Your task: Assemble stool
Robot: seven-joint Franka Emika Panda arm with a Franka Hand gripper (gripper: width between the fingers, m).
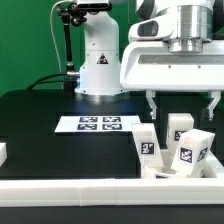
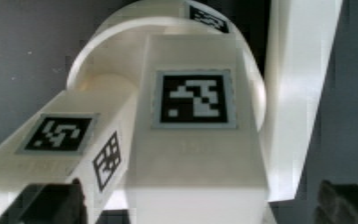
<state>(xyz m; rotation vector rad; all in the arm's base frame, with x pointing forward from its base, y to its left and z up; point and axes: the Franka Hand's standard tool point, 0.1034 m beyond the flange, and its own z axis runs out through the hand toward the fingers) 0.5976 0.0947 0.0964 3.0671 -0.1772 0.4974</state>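
Low at the right of the exterior view, the stool (image 1: 178, 150) stands seat-down against the white wall (image 1: 90, 189), tagged legs pointing up. Above it the gripper (image 1: 185, 104) hangs spread wide, empty. Both views show the seat's round rim (image 2: 114, 45).

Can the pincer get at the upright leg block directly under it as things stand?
Probably yes. The pincer hangs open right above the leg block, fingers on either side, with nothing between them; the neighbouring blocks stand off to the sides.
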